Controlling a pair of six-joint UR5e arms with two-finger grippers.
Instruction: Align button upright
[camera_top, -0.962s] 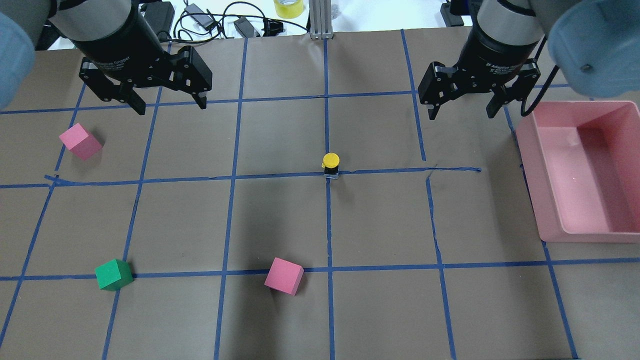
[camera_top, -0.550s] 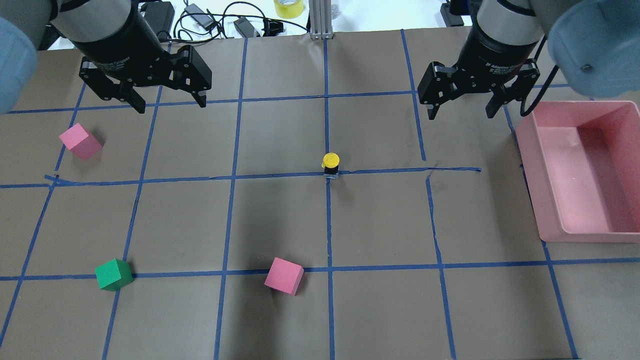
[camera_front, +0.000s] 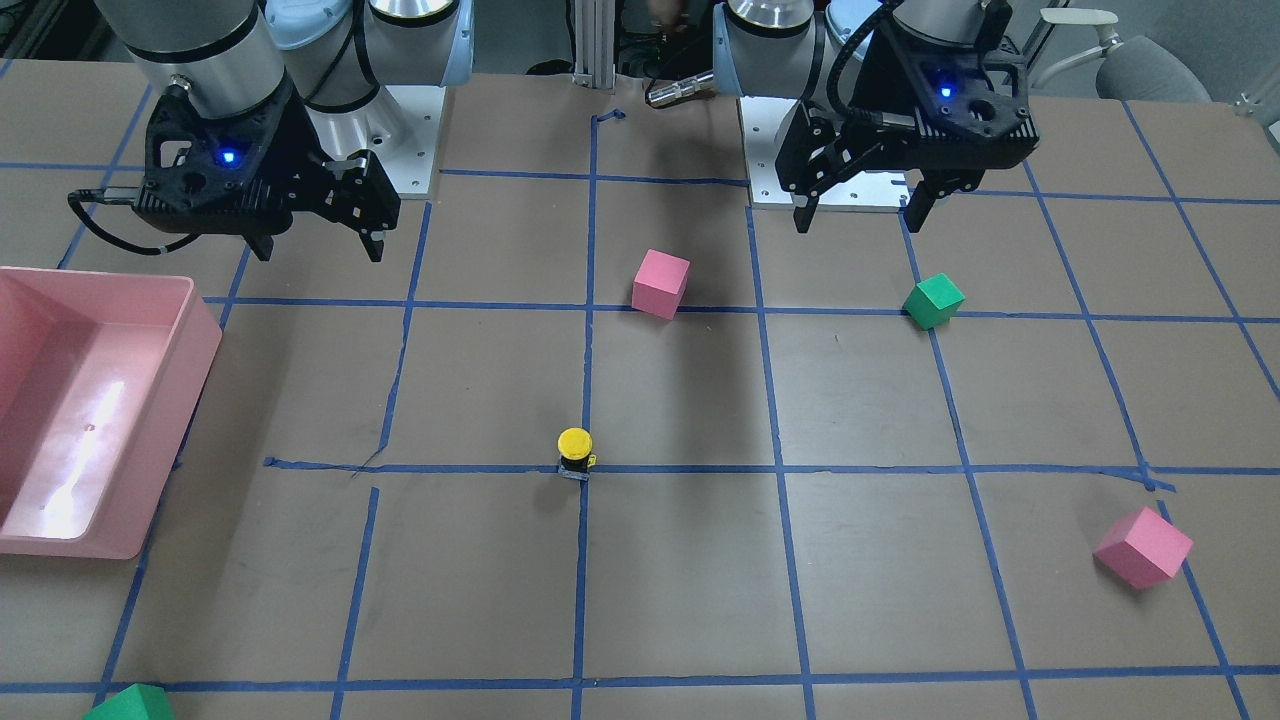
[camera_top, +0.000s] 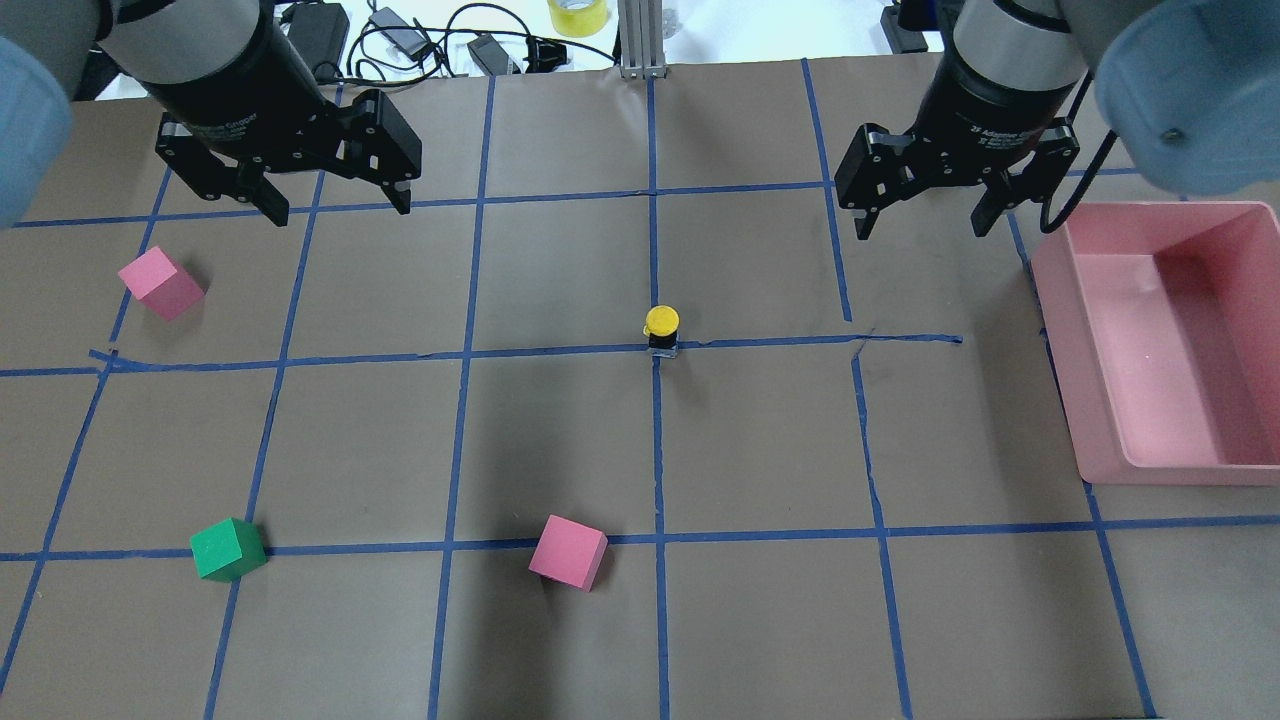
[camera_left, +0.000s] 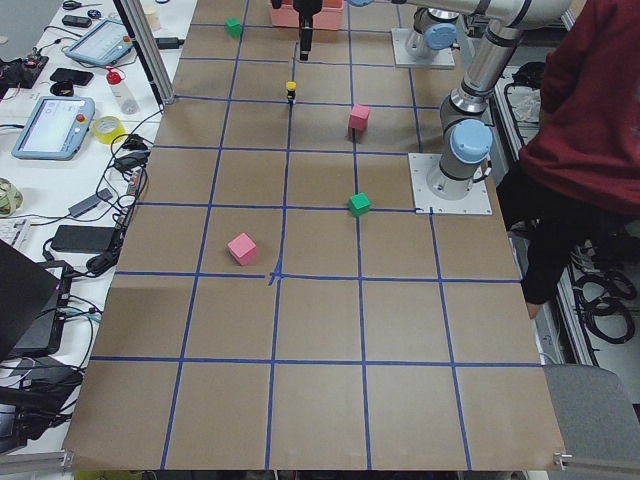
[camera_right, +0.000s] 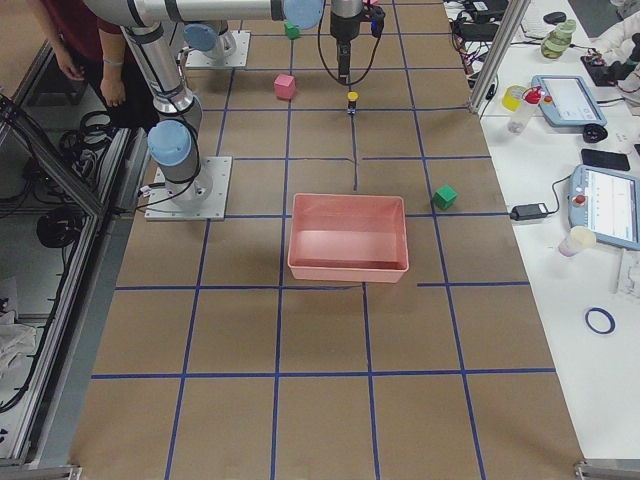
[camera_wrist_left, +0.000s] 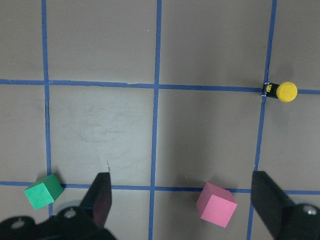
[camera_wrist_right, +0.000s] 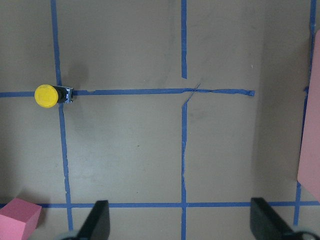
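Standing upright, yellow cap up, on a tape crossing at mid-worktop (camera_top: 760, 440), the button (camera_top: 661, 331) is well apart from both pincers.
Left pincer (camera_top: 339, 210) and right pincer (camera_top: 923, 228) hang with jaws spread, holding nothing. Counted: two pink cubes (camera_top: 160, 283) (camera_top: 568, 552); two green cubes, one whole (camera_top: 227, 549) and one cut off at the front view's lower edge (camera_front: 125, 703); one pink bin (camera_top: 1085, 400). Readable on the right wrist: nothing.

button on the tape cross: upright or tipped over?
Upright. The button shows its yellow cap above the black body in both the overhead and the opposing front-facing view; a tipped one would flip between them.
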